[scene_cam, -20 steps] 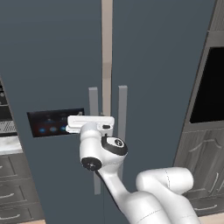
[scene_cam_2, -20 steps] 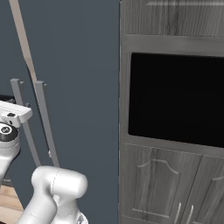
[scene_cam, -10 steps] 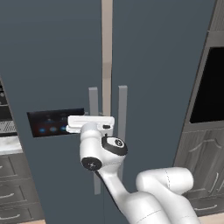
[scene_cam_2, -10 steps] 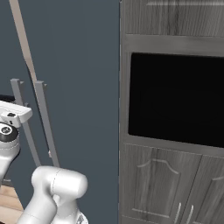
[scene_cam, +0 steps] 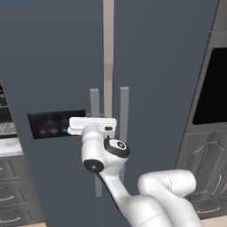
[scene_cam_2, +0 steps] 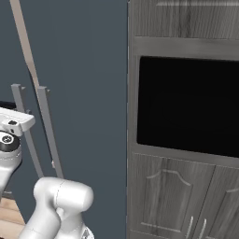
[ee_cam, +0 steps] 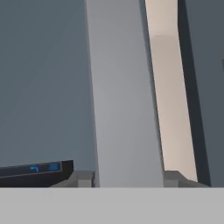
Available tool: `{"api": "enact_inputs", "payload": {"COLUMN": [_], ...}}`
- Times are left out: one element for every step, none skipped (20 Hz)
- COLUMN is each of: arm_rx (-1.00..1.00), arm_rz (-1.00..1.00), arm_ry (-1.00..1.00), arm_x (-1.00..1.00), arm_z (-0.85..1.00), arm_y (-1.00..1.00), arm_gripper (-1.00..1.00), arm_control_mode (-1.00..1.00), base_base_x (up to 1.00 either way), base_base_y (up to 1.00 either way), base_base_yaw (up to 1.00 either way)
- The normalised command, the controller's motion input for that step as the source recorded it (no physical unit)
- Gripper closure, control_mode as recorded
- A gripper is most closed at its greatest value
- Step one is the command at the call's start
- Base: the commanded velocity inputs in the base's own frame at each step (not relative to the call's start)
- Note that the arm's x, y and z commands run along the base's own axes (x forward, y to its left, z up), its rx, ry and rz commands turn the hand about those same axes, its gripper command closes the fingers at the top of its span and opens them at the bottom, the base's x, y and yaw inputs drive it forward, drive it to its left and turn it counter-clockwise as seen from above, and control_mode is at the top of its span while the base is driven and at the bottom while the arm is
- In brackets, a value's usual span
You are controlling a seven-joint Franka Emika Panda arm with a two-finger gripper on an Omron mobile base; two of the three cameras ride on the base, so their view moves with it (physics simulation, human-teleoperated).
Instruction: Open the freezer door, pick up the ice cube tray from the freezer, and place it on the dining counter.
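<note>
The end effector (ee_cam: 127,178) is clenched on the long grey handle (ee_cam: 124,96) of the freezer door (scene_cam: 53,66). The door is shut. The handle sits between the two fingers (ee_cam: 83,178), next to the black panel (scene_cam: 55,124) with blue lights.

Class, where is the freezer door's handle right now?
In the left base view the handle is the left of two grey vertical bars, just right of the black panel on the freezer door. In the hand view it stands between the fingers.

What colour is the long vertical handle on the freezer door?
The handle is plain light grey, paler than the slate blue-grey freezer door. The hand view shows it best.
</note>
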Motion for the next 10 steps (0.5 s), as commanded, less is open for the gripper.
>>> {"api": "enact_inputs", "payload": {"arm_rx": [0.00, 0.00, 0.00, 0.00, 0.00, 0.00, 0.00, 0.00, 0.00, 0.00], "arm_rz": [0.00, 0.00, 0.00, 0.00, 0.00, 0.00, 0.00, 0.00, 0.00, 0.00], "arm_ry": [0.00, 0.00, 0.02, 0.02, 0.01, 0.00, 0.00, 0.00, 0.00, 0.00], "arm_x": [-0.02, -0.14, -0.20, -0.23, -0.29, -0.25, -0.31, -0.28, -0.26, -0.34], "arm_z": [0.00, 0.00, 0.00, 0.00, 0.00, 0.00, 0.00, 0.00, 0.00, 0.00], "arm_y": [0.00, 0.00, 0.00, 0.00, 0.03, 0.13, 0.16, 0.16, 0.21, 0.22], "arm_gripper": [1.00, 1.00, 1.00, 1.00, 1.00, 1.00, 1.00, 1.00, 1.00, 1.00], "arm_control_mode": [-1.00, -1.00, -1.00, -1.00, -1.00, -1.00, -1.00, -1.00, -1.00, -1.00], "base_base_x": [0.00, 0.00, 0.00, 0.00, 0.00, 0.00, 0.00, 0.00, 0.00, 0.00], "base_base_y": [0.00, 0.00, 0.00, 0.00, 0.00, 0.00, 0.00, 0.00, 0.00, 0.00], "base_base_yaw": [0.00, 0.00, 0.00, 0.00, 0.00, 0.00, 0.00, 0.00, 0.00, 0.00]}}
